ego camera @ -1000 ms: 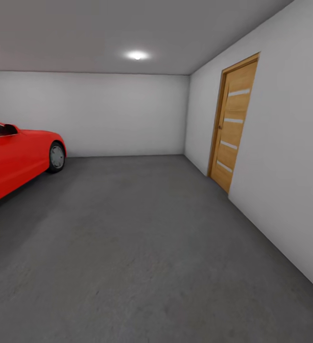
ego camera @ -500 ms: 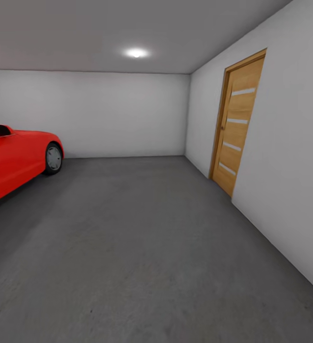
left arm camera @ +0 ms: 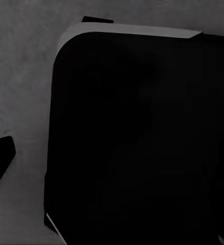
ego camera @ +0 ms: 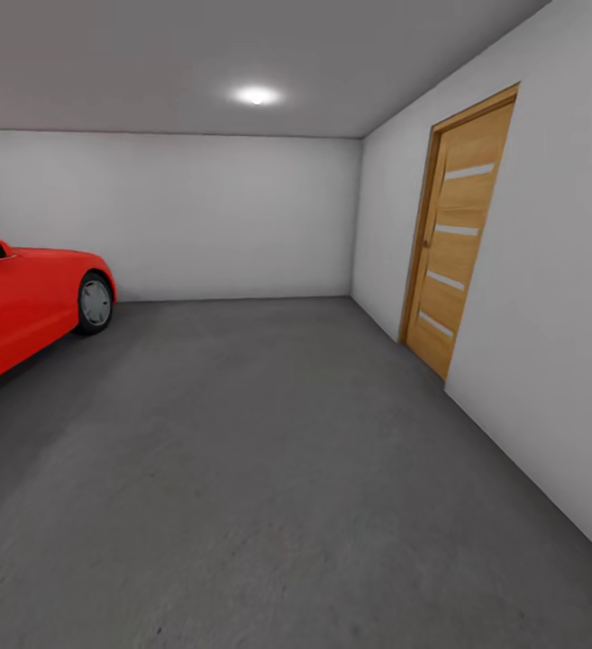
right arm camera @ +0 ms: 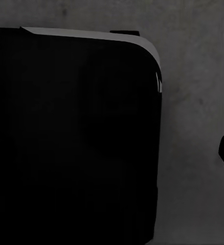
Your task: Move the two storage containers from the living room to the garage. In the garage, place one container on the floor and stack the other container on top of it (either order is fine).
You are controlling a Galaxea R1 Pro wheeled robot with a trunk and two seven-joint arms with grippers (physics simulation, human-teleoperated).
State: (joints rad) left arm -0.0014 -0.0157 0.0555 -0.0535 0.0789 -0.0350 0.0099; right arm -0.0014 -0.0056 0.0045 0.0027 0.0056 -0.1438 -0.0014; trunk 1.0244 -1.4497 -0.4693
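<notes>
A: Item one, nearest?
B: Dark rounded robot body, black, above grey concrete in both wrist views. Claws: whether apart or together cannot be told.
A: Next?
B: The floor, dark grey speckled concrete, running to the far wall of the garage.
A: Sides?
B: Red car at left; slatted wooden door, shut, in the right wall.
A: Farthest?
B: Ceiling light. Storage containers: none in view, location cannot be told.
</notes>
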